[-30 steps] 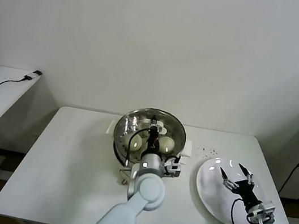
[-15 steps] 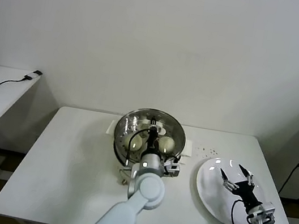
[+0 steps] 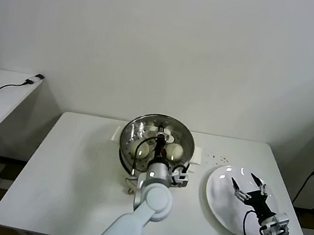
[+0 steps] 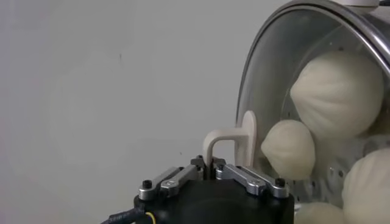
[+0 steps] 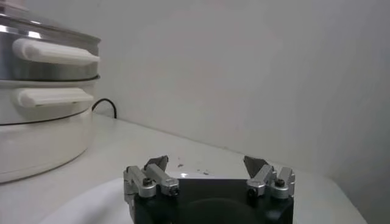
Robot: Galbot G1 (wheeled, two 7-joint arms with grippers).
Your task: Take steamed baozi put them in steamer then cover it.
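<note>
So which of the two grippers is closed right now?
The left gripper, over the steamer: its fingers are shut on the cover's white handle. The right gripper, above the white plate, has its fingers spread and holds nothing.

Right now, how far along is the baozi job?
Done: baozi sit inside the steamer, and the plate looks bare. In hand: the left gripper is shut on the cover's handle, with the cover over the steamer. Left: let go and pull back. The right gripper hangs open over the plate.
</note>
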